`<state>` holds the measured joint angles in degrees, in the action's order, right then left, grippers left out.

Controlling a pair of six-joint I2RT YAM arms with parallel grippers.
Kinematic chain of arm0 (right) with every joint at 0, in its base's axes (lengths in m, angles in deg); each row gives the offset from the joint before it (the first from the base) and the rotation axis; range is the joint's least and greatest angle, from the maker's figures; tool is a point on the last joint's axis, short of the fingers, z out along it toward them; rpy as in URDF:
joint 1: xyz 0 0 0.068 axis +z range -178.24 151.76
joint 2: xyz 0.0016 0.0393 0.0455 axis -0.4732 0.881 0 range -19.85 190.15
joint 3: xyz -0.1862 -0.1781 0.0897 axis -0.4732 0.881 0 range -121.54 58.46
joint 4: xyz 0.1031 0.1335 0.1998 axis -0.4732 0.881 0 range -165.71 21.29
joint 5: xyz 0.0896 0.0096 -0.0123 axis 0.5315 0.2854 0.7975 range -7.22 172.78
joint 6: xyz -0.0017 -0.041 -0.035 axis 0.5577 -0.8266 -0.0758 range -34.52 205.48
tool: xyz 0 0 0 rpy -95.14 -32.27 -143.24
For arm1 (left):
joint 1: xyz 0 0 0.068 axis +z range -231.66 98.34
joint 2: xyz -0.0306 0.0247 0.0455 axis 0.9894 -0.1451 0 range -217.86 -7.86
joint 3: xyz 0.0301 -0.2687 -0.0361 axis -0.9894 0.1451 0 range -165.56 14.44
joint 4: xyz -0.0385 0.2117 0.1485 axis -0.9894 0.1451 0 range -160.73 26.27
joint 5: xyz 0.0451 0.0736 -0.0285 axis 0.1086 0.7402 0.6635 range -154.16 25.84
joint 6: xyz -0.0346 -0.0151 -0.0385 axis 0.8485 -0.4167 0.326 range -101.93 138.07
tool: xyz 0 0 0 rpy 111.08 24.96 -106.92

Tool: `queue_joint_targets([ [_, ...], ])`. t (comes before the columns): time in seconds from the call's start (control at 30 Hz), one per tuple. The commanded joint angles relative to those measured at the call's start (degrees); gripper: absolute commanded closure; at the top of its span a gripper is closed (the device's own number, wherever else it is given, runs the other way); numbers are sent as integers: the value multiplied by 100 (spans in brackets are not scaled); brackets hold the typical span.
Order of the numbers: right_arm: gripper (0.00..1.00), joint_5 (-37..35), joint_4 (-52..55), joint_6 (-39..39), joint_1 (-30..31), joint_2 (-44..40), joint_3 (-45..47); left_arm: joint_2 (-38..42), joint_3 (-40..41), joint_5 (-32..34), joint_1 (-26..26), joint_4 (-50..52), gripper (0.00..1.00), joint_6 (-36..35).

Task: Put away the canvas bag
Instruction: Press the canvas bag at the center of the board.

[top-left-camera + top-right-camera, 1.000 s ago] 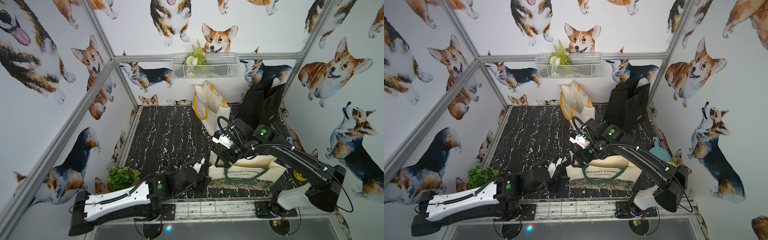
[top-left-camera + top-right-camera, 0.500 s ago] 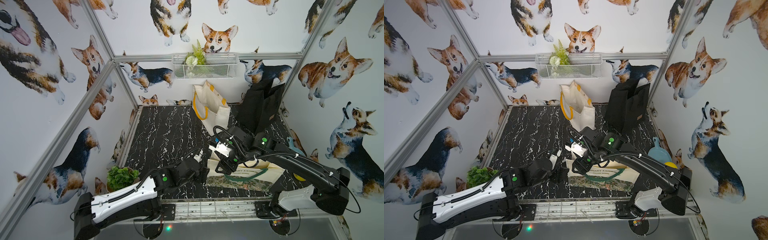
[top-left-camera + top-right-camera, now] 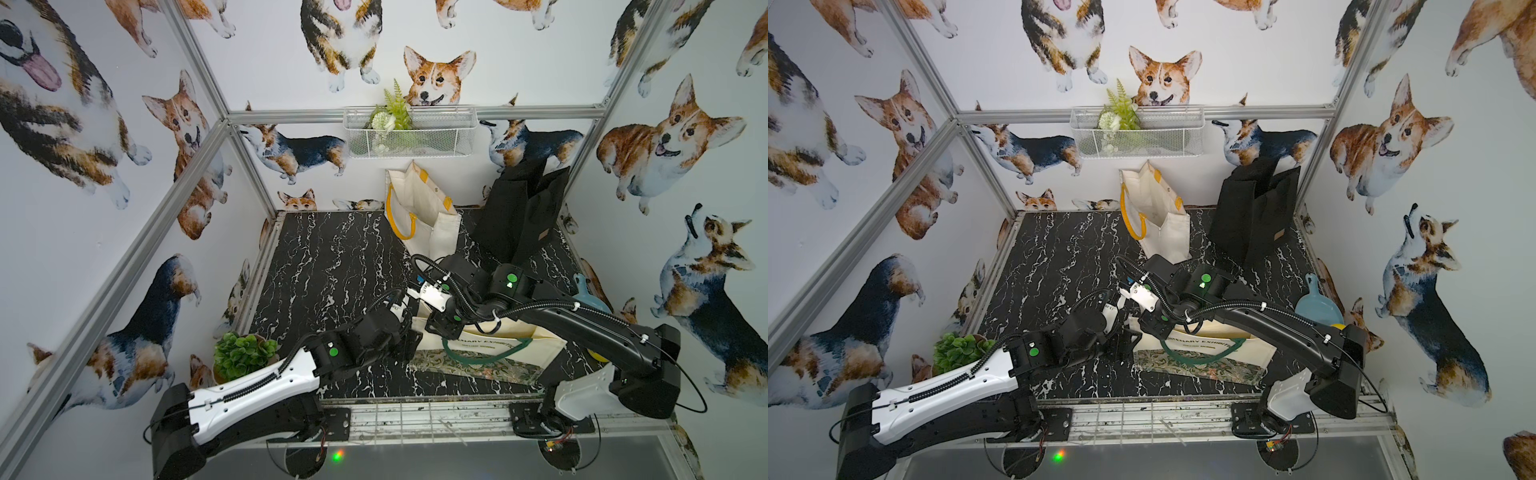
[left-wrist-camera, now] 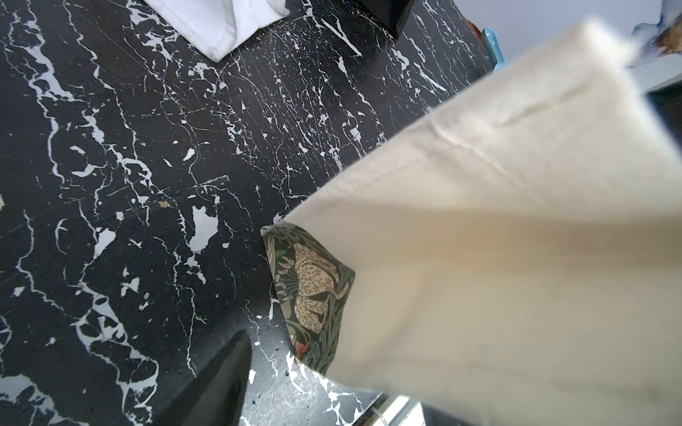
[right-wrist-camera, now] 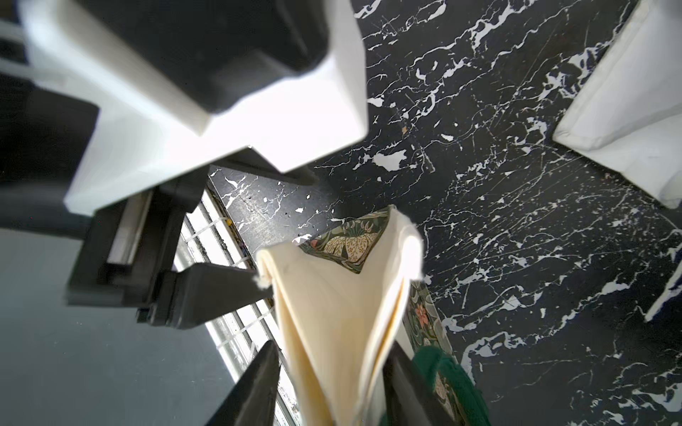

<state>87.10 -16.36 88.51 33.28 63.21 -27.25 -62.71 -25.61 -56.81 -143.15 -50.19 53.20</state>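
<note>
The canvas bag (image 3: 536,349) is cream with green handles and a floral base, and lies at the front right of the black marble table (image 3: 332,266) in both top views (image 3: 1258,349). Both grippers meet at its left end. My right gripper (image 3: 434,330) (image 5: 332,391) reaches down over the bag's raised top edge. Its jaws are open on either side of the folded cream fabric, which is not pinched flat. My left gripper (image 3: 409,336) is open beside the bag's end. One dark finger (image 4: 221,383) stands clear of the floral corner (image 4: 310,280); cream cloth hides the other.
A cream tote with yellow handles (image 3: 424,216) and a black bag (image 3: 519,216) stand at the back. A potted plant (image 3: 243,353) sits front left. A blue scoop (image 3: 590,299) lies by the right wall. A wire basket (image 3: 409,133) hangs on the back wall.
My right gripper has stayed at the bag's left top edge, and its jaws have narrowed around the fabric. The left arm has reached forward to the same end.
</note>
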Motion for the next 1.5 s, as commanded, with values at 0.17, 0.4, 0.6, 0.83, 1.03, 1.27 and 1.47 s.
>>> queue_joint_targets([
  [0.17,64,-81,10,-83,44,268,-183,79,25,-68,58,-199,29,-15],
  [0.4,98,-79,181,-110,78,396,-244,188,59,-107,117,-167,29,-24],
  [0.6,100,-148,273,-138,78,321,-277,531,138,-188,153,-167,27,-107],
  [0.83,100,27,959,-437,29,245,-835,1384,119,-646,156,-187,23,-724],
  [1.03,100,1178,1314,-456,-198,-32,-1122,1965,-274,-900,156,68,18,-1551],
  [1.27,100,2955,1440,-516,-263,-199,-1132,2099,-661,-1785,157,2,15,-2063],
  [1.47,100,3806,1284,-431,-201,-332,-1106,1838,-696,-2576,157,-418,15,-1921],
])
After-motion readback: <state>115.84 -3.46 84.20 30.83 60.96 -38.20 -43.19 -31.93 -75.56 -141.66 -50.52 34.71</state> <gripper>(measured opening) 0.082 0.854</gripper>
